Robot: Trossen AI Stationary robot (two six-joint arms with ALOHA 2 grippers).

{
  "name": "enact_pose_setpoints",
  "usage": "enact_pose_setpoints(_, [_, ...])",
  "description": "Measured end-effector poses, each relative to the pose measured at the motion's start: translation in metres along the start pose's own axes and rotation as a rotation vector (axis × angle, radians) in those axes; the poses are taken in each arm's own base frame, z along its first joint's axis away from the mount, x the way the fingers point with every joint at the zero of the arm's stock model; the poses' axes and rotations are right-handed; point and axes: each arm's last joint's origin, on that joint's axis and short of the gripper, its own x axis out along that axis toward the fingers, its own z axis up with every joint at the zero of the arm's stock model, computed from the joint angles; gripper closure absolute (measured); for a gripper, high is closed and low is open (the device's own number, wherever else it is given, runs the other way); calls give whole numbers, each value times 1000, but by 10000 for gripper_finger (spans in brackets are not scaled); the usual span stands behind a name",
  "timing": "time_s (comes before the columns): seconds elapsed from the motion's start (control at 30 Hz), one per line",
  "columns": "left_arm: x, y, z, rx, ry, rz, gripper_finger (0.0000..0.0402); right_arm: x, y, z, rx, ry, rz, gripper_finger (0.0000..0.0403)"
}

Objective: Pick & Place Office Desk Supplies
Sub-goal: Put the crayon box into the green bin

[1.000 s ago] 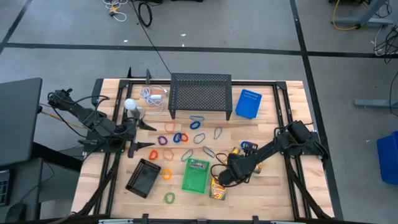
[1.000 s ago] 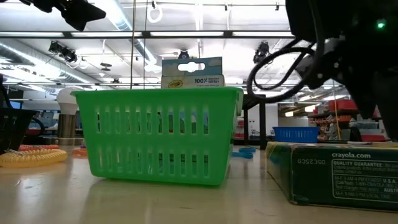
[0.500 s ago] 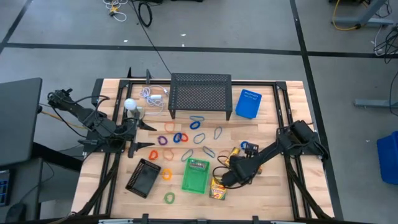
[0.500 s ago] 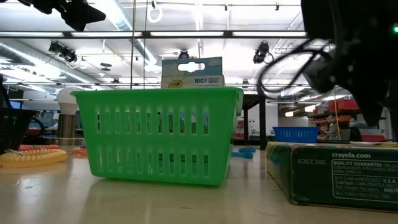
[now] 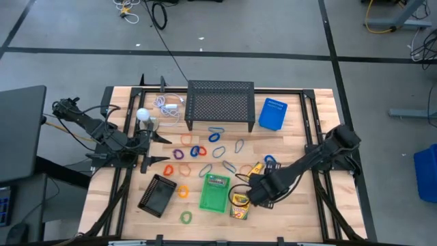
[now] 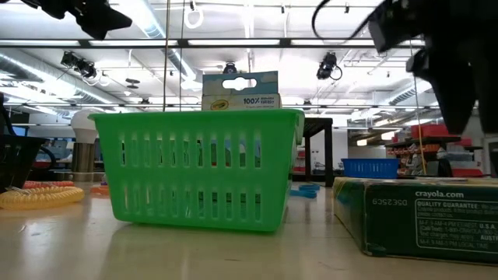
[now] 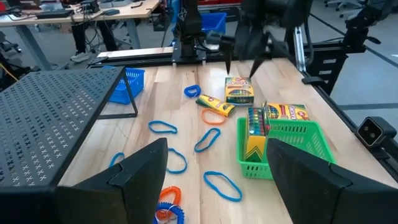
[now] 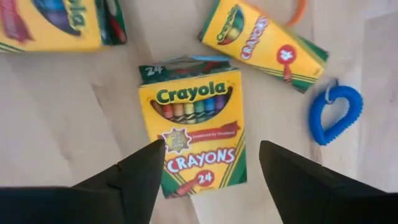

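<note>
A yellow crayon box [image 8: 196, 134] lies flat on the table, its face up. My right gripper [image 8: 211, 146] hangs open above it, pointing down, one finger over each long side, touching nothing; the high view shows my right gripper [image 5: 251, 195] beside the green basket [image 5: 205, 201]. A second box [image 8: 261, 43] lies slanted nearby, and a third [image 7: 255, 134] stands in the green basket [image 7: 298, 143]. Coloured loops [image 5: 198, 152] lie scattered mid-table. My left gripper [image 5: 162, 150] waits open at the left.
A black mesh shelf [image 5: 220, 104] and a blue basket [image 5: 273, 114] stand at the far side. A black tray [image 5: 158, 195] lies front left. A white ball [image 5: 142, 115] and a white cable [image 5: 169, 106] are far left. A blue loop [image 8: 336, 115] lies by the boxes.
My right gripper has risen from the table and tipped until it points down over the flat crayon box. The box and the basket have stayed where they were.
</note>
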Motion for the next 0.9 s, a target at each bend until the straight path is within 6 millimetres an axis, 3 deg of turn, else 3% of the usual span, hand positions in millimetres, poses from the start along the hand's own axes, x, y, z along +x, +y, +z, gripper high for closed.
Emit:
enact_pose_setpoints(0.2, [0,0,-1,-9,7,0,118,-15,1,-5,60,-55,74,142])
enact_pose_setpoints(0.4, [0,0,-2,-13,20,1,118,17,21,-6,72,-85,163,128])
enact_pose_setpoints(0.57, [0,0,-2,-10,19,1,118,30,21,-14,94,-52,8,117])
enact_pose_setpoints(0.77, [0,0,-3,-10,24,2,118,41,34,-21,24,-43,4,112])
enact_pose_setpoints(0.9, [0,0,-3,-9,24,2,118,51,32,-26,3,-5,-103,112])
